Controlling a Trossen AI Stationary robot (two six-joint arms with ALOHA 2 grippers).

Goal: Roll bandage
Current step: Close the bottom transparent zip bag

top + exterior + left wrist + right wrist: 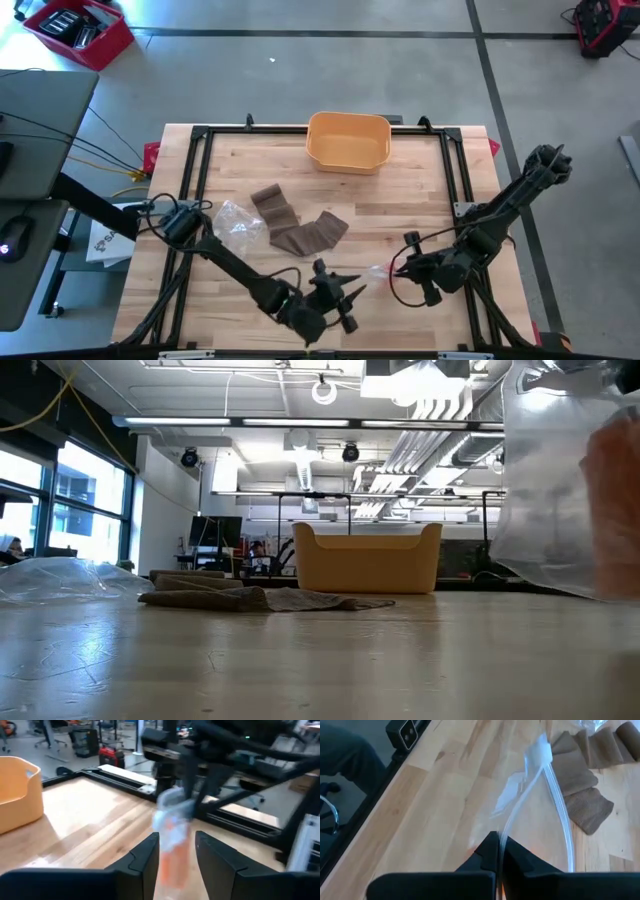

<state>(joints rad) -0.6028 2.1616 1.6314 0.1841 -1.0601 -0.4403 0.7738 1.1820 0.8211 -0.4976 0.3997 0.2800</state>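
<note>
- Bag (540, 785) risk: right gripper (496, 851), jaws pinched shut on thin plastic, could tear it or let it slip.
- Left gripper (175, 857), fingers apart just short of the bag, may miss; bandage (300, 225) lies loose at eleven o'clock.

A yellow tub (348, 141) sits at the far side of the wooden table (420, 200). A red box (78, 30) is on the floor, far left.

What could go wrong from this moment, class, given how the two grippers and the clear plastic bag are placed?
1. The right gripper is shut on only a thin edge of the clear plastic bag, so the film might slip out.
2. The left gripper is moving, part open, towards the bag with the orange item; closing off-centre could miss it.
3. The brown bandage lies unrolled and folded near a second plastic bag, which might snag during rolling.
</note>
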